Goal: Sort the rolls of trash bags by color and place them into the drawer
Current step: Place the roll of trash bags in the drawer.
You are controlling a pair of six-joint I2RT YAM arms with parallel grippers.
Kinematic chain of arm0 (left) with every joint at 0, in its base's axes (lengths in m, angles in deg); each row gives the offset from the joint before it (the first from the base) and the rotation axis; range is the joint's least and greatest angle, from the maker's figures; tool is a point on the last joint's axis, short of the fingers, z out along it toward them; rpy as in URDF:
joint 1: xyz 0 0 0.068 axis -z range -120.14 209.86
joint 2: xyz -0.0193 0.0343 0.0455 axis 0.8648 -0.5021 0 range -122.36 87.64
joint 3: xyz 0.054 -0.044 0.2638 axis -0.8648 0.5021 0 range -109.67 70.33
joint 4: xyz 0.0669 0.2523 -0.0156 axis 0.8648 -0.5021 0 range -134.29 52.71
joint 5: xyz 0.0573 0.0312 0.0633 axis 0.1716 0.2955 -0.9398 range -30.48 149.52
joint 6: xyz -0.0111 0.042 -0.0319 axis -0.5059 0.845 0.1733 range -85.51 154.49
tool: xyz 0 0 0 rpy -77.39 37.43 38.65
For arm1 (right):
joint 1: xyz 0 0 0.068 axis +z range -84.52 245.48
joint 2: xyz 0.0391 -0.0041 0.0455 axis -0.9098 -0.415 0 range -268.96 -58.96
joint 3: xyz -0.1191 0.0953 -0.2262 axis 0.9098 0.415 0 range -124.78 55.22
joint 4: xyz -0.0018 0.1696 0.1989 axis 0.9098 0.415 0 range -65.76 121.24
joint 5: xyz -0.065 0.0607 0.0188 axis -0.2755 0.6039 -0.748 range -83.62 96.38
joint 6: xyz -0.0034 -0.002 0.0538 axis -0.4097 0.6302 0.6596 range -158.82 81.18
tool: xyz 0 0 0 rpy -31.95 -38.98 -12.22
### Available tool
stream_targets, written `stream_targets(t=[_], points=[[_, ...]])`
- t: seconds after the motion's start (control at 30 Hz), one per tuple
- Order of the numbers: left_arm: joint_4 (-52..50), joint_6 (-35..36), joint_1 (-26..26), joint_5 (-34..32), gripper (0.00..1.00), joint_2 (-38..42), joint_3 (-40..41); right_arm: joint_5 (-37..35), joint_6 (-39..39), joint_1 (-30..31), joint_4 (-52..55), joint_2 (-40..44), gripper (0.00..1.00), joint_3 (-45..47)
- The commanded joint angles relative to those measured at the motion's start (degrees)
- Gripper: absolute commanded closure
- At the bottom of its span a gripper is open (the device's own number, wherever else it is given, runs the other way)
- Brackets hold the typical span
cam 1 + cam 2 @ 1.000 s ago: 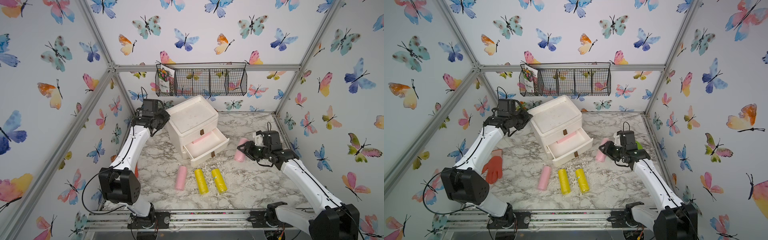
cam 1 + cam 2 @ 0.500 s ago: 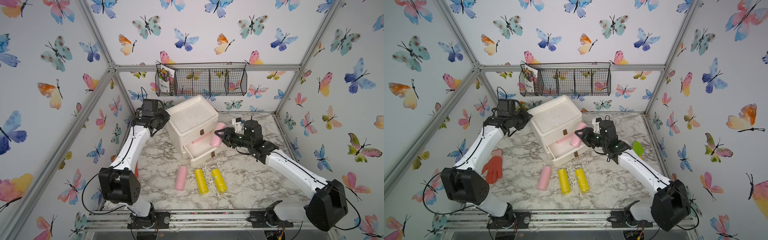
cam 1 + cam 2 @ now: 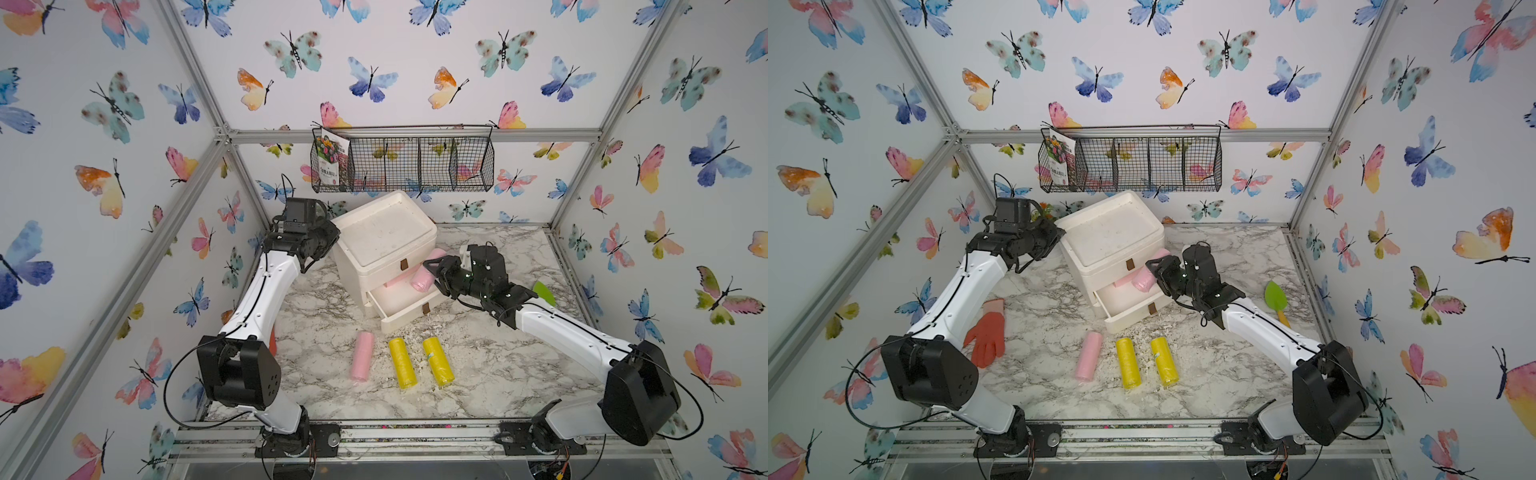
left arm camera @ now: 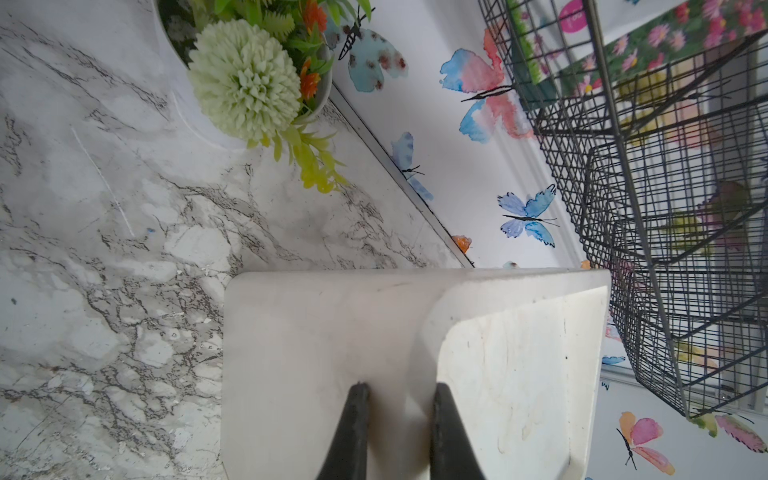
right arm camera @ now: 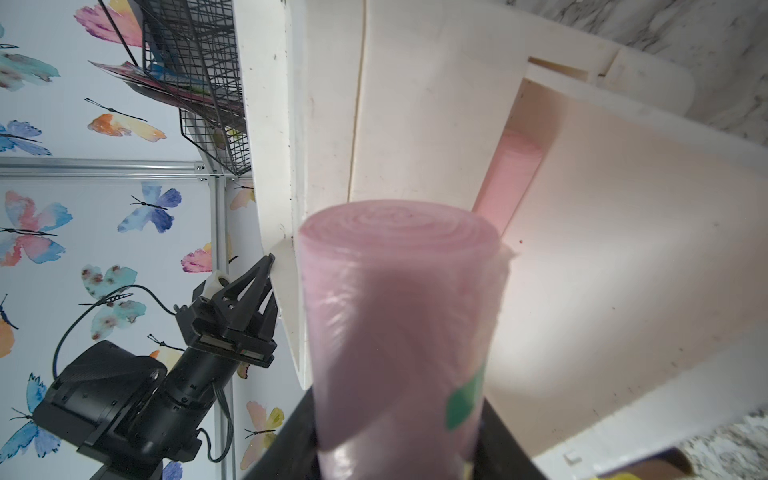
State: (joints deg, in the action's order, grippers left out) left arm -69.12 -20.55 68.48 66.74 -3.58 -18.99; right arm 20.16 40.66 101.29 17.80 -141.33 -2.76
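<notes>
Two grips: my right gripper (image 3: pixel 431 275) pinches a pink roll (image 3: pixel 419 281) over the open drawer (image 3: pixel 399 322), centre of a top view; my left gripper (image 4: pixel 401 388) clamps the cabinet (image 4: pixel 519 353) rim.

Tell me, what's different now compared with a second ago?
The right gripper carried the pink roll from the right side of the table leftward to above the open drawer, holding it throughout. The left gripper stayed clamped on the cabinet, and the three rolls lying on the table did not move.
</notes>
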Motion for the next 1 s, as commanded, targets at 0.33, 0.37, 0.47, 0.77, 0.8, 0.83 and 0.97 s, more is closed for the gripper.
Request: stream_targets(t=[0.33,0.37,0.47,0.77,0.8,0.83,0.97], points=[[-2.6,-3.8,-0.5,4.4,1.0,-2.2,2.6,-3.4,4.5,2.4,-4.4,-3.8,0.46,1.9],[-2.7,-3.9,-0.5,4.4,1.0,-2.1,2.6,-3.3,4.7,2.4,-4.8,-4.1,0.45,2.0],[-2.8,-3.8,-0.7,4.3,1.0,-1.9,2.5,-2.3,4.9,2.6,-5.6,-5.3,0.42,1.8],[-2.8,-3.7,-1.0,4.2,1.0,-1.8,3.1,-1.6,2.6,2.8,-6.2,-5.3,0.38,1.6],[-2.8,-3.7,-1.0,4.3,1.0,-1.8,3.2,-1.7,1.0,2.8,-5.6,-4.9,0.38,1.3],[-2.8,-3.7,-1.0,4.2,1.0,-1.8,3.3,-1.9,-1.4,3.0,-4.3,-4.5,0.37,0.6],[-2.7,-3.6,-1.0,4.1,1.0,-1.7,3.2,-4.8,-13.9,6.4,5.2,-2.8,0.36,-4.3]])
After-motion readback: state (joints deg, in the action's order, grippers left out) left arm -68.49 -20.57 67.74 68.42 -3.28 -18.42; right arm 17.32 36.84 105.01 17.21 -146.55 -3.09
